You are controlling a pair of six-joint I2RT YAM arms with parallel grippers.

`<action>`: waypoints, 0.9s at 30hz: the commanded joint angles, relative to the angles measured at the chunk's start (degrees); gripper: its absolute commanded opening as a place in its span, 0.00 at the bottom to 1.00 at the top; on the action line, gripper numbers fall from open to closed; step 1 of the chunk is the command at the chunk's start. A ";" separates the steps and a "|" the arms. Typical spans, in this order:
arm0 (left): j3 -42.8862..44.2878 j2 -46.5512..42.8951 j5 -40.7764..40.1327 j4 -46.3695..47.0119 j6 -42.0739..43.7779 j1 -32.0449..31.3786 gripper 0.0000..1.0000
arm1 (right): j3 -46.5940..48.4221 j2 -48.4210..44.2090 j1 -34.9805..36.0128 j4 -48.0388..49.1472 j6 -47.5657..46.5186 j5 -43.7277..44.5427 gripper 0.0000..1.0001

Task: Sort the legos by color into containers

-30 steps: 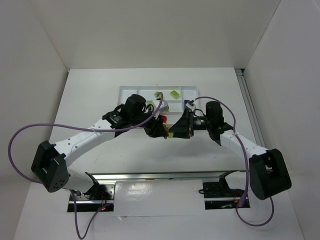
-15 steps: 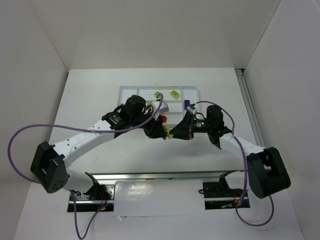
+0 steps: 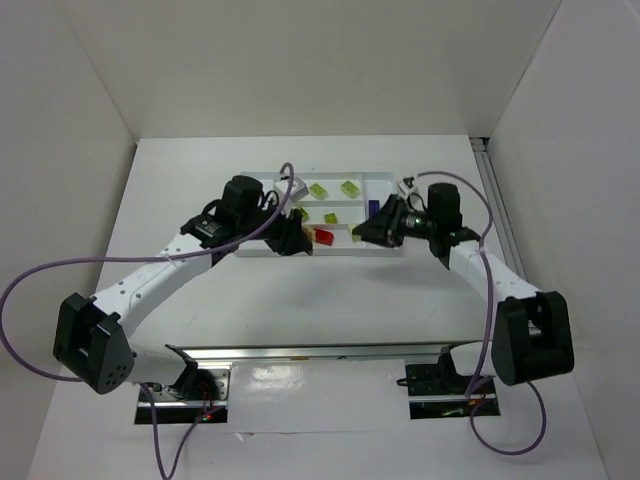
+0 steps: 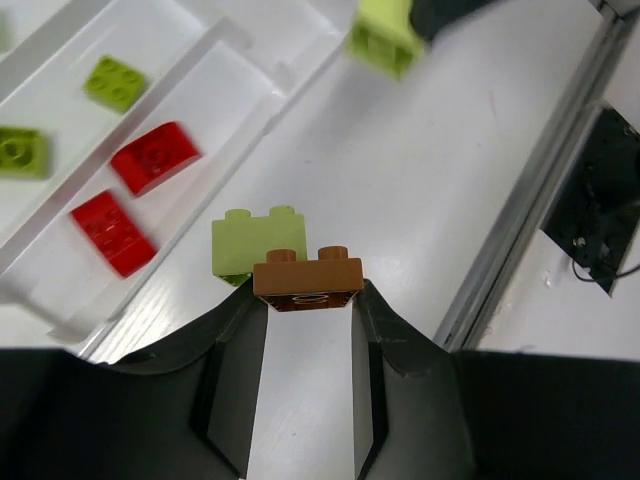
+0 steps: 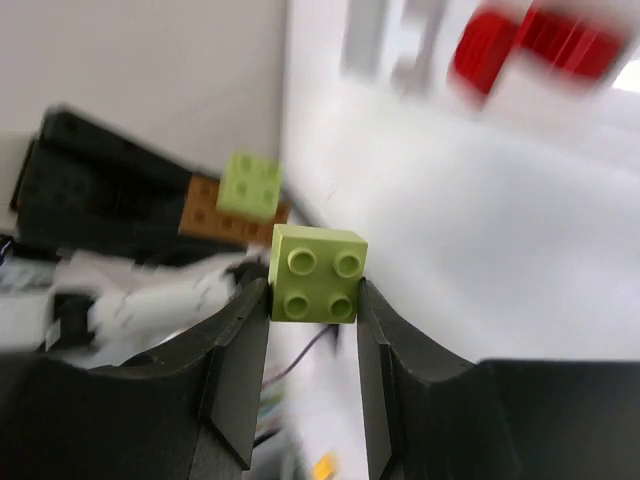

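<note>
Left wrist view: our left gripper [image 4: 308,312] clamps orange-brown lego [image 4: 307,281] at near edge of white tray [image 4: 232,98]; our right gripper [image 5: 312,302] pinches lime green lego [image 5: 317,274].

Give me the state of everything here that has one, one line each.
left gripper, shut on the orange-brown lego.
lime lego, touching that orange-brown lego, off the tray.
right gripper, shut on a second lime lego.
red legos, two lying loose in the tray's nearest slot.
tray, partly filled, lime pieces in the next slot.
</note>
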 commanded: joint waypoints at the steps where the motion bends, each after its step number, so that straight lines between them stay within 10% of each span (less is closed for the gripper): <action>1: 2.42 -0.24 2.02 -1.27 -2.63 5.13 0.00 | 14.33 5.33 1.79 -8.26 -12.33 18.62 0.02; 9: 2.43 -1.38 7.23 -4.79 -4.13 12.87 0.00 | 38.88 30.88 9.26 -14.06 -19.99 49.13 0.01; 19: 2.96 -1.38 9.77 -6.38 -5.27 14.90 0.00 | 54.71 46.38 11.90 -14.60 -21.23 56.28 0.05; 24: 2.96 -0.86 10.31 -6.38 -4.57 14.90 0.00 | 59.11 49.91 11.90 -16.00 -20.71 55.05 0.64; 27: 2.96 -0.86 10.91 -6.90 -3.87 15.94 0.00 | 58.51 47.89 11.90 -16.00 -21.23 55.05 0.73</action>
